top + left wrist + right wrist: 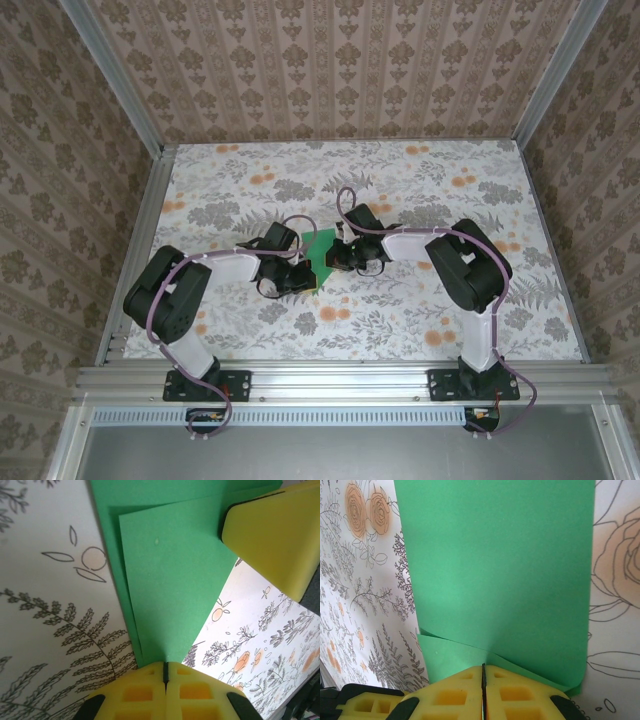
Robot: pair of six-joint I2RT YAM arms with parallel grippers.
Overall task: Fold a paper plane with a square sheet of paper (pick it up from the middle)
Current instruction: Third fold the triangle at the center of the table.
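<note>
The bright green paper (321, 246) lies partly folded in the middle of the table, between my two grippers. In the left wrist view, a raised upper layer of the green paper (175, 575) narrows to a point that runs into the seam of my left gripper (165, 665). Its yellow jaws are shut on that point. My right gripper (483, 666) is nearly shut on the near edge of the green paper (495, 565), where two layers and a crease meet at the jaws. A yellow finger of the right gripper (272, 535) rests on the paper's right edge.
The floral tabletop (400, 310) surrounds the paper on all sides. Both arms reach inward from their bases at the near rail (340, 380). Patterned walls with metal frame posts (135, 100) enclose the table at the left, back and right.
</note>
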